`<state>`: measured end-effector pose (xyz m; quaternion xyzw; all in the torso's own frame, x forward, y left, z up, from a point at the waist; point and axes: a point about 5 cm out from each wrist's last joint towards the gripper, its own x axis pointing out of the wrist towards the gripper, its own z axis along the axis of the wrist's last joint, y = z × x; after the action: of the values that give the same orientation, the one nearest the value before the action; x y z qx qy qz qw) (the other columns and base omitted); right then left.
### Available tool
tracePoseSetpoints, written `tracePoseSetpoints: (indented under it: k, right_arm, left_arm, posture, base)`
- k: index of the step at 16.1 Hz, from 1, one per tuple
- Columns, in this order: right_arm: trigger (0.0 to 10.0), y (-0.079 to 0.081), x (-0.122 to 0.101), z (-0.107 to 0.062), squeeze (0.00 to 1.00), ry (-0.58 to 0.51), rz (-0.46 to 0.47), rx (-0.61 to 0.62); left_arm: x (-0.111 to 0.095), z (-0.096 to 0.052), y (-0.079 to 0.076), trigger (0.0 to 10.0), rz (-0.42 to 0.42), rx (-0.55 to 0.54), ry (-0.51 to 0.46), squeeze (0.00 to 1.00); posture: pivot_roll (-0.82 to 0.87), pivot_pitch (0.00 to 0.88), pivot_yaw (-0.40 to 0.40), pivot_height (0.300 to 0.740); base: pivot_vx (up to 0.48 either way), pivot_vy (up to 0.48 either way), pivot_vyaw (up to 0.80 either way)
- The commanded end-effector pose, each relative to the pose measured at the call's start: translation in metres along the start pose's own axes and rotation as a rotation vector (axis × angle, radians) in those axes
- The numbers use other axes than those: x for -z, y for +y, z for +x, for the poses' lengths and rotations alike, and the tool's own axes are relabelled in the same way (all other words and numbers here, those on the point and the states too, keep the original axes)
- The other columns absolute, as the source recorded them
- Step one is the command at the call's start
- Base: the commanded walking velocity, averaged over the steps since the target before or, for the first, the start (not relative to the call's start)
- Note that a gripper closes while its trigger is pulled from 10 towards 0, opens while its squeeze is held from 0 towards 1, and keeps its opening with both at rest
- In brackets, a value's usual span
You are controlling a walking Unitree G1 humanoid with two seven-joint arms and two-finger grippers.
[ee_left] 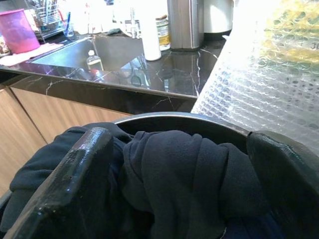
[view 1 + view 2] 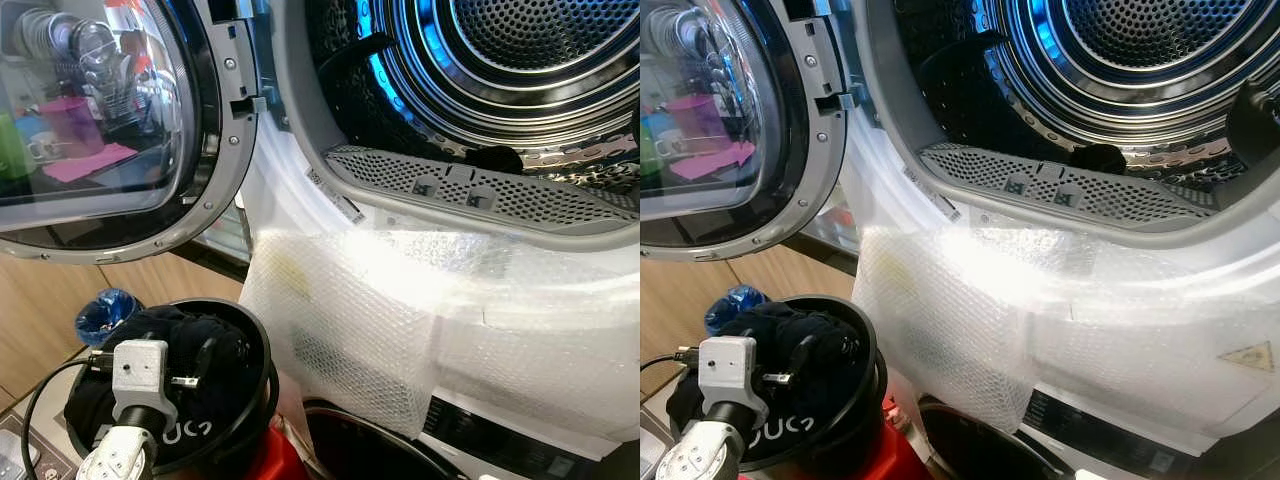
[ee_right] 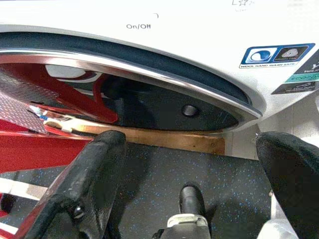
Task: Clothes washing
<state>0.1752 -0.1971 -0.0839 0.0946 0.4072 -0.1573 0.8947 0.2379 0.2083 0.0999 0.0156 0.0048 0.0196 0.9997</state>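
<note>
A black bucket [image 2: 262, 345] at the lower left is heaped with dark clothes [image 2: 180, 335]. My left gripper [image 1: 179, 142] reaches nearly level across its mouth from the silver wrist [image 2: 138, 375]. It is open, with a fold of the dark clothes [image 1: 174, 174] bulging between its fingers [image 1: 84, 174]. Above and to the right, the machine's steel drum [image 2: 540, 40] stands open, and a small dark garment [image 2: 495, 157] lies at its front lip. My right gripper [image 3: 194, 139] hangs low and open, with nothing between its fingers, facing the floor [image 3: 199, 169].
The round glass door [image 2: 100, 120] is swung open to the left, above the bucket. Bubble wrap [image 2: 400, 320] covers the machine's front below the drum. A lower machine's door [image 3: 149, 74] sits by the floor. Nearby are a blue bag [image 2: 105, 312] and a black counter [image 1: 164, 69].
</note>
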Motion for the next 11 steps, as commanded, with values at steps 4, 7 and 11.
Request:
tracePoseSetpoints:
  k: [4,7,11]
  right_arm:
    - [10.0,0.0051,0.0045,-0.0009,0.0,0.02,0.008,-0.011]
    - [10.0,0.0063,0.0058,-0.0011,0.0,0.026,-0.004,-0.019]
    - [10.0,0.0084,0.0056,-0.0011,0.0,0.026,-0.005,-0.023]
  left_arm:
    - [0.0014,-0.0016,0.0093,10.0,-0.019,-0.051,0.018,1.0]
    - [-0.0008,0.0007,0.0125,10.0,-0.04,-0.057,0.02,1.0]
    - [-0.0039,0.0071,0.0108,10.0,-0.04,-0.033,0.022,1.0]
  posture:
    - [0.12,0.0,0.095,0.74]
    - [0.12,0.0,0.097,0.74]
    - [0.11,0.0,0.098,0.74]
  base:
    - [0.0,0.0,0.0]
    - [0.0,0.0,0.0]
    - [0.0,0.0,0.0]
